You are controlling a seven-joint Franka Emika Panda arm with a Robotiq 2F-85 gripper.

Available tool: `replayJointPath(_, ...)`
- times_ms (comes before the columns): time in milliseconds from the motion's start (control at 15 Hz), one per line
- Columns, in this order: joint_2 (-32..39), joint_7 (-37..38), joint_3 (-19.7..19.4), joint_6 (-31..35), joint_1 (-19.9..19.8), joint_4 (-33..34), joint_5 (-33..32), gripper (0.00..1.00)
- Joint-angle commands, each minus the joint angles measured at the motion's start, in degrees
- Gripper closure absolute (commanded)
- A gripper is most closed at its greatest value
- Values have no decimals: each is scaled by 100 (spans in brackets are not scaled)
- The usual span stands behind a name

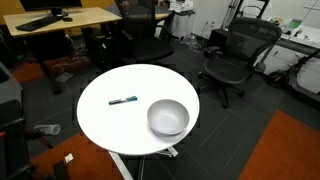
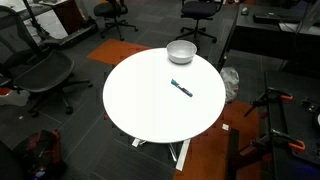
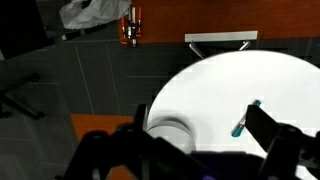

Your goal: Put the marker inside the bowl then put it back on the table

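The marker [image 1: 123, 100], dark with a blue-teal section, lies flat on the round white table [image 1: 110, 125], a little apart from the bowl. It also shows in an exterior view [image 2: 181, 88] and in the wrist view [image 3: 244, 119]. The light grey-white bowl [image 1: 168, 117] stands upright and empty near the table's edge, also in an exterior view [image 2: 181, 52] and partly hidden in the wrist view [image 3: 172, 133]. My gripper [image 3: 198, 112] shows only in the wrist view. It is open and empty, high above the table, with the marker by one finger.
Black office chairs [image 1: 235, 55] [image 2: 40, 70] stand around the table. A wooden desk [image 1: 60, 20] is at the back. Orange carpet patches [image 2: 205, 150] lie on the dark floor. A white bag [image 3: 92, 12] lies on the floor.
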Motion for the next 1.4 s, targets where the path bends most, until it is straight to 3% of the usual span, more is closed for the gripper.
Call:
replayJointPath(0, -2, 12, -16, -23, 24, 14, -11, 0)
replayJointPath(733, 230, 127, 110, 157, 127, 90, 1, 0)
replayJointPath(1333, 1196, 374, 279, 834, 422, 415, 218, 0)
